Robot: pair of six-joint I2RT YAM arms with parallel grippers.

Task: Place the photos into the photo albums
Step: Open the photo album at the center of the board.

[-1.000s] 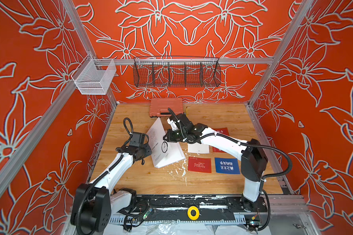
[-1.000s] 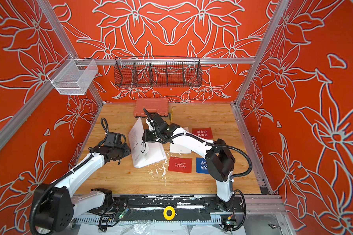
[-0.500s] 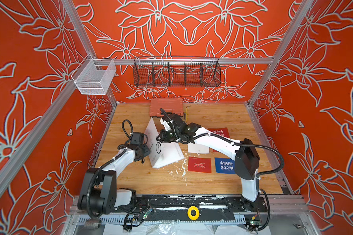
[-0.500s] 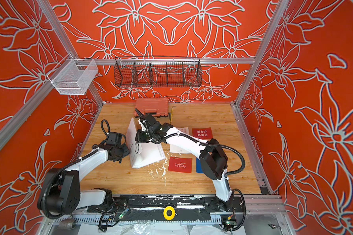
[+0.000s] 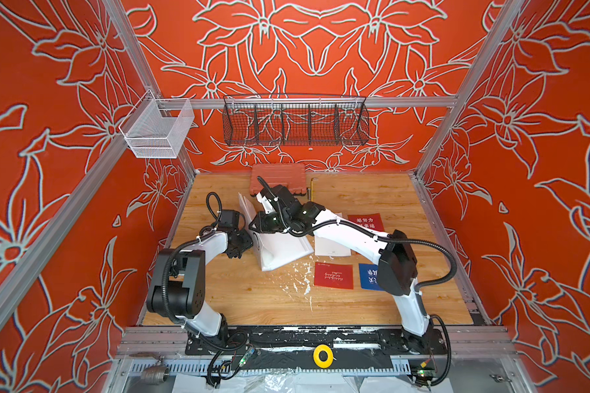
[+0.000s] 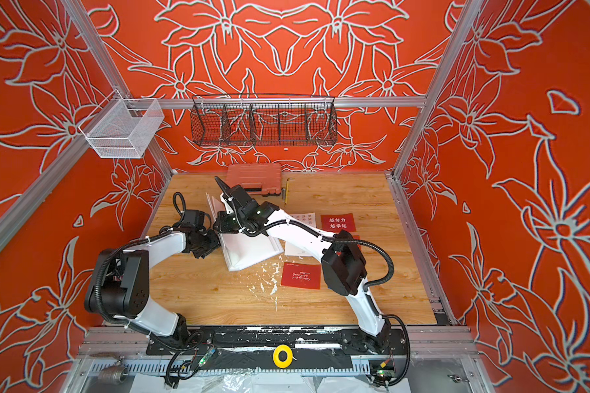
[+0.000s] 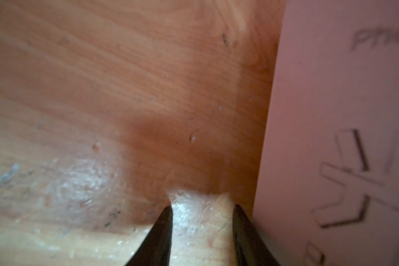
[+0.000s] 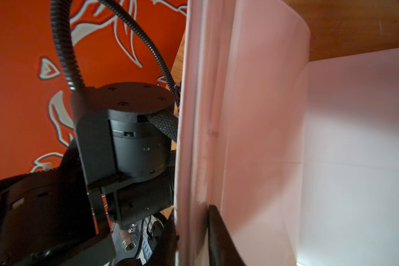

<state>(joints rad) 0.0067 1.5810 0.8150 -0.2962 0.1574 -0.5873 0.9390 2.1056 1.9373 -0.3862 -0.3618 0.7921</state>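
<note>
Your photo album (image 5: 280, 251) lies open mid bench (image 5: 239, 296), pages (image 8: 251, 115) upright, cover (image 7: 332, 103) reading "pho…". Left tool (image 7: 202, 211) spread beside its edge; right tool (image 5: 255, 225) at the pages, grip impossible to tell.

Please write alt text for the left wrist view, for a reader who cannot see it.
The left hand, two dark fingers slightly apart with nothing between, points at the wooden table beside the white photo album with grey lettering.

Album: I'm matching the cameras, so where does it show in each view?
Both top views: album mid-table, open.
Left wrist: album, printed cover, beside the left gripper.
Right wrist: album, white pages close up.
Shared landmark: wooden table.
</note>
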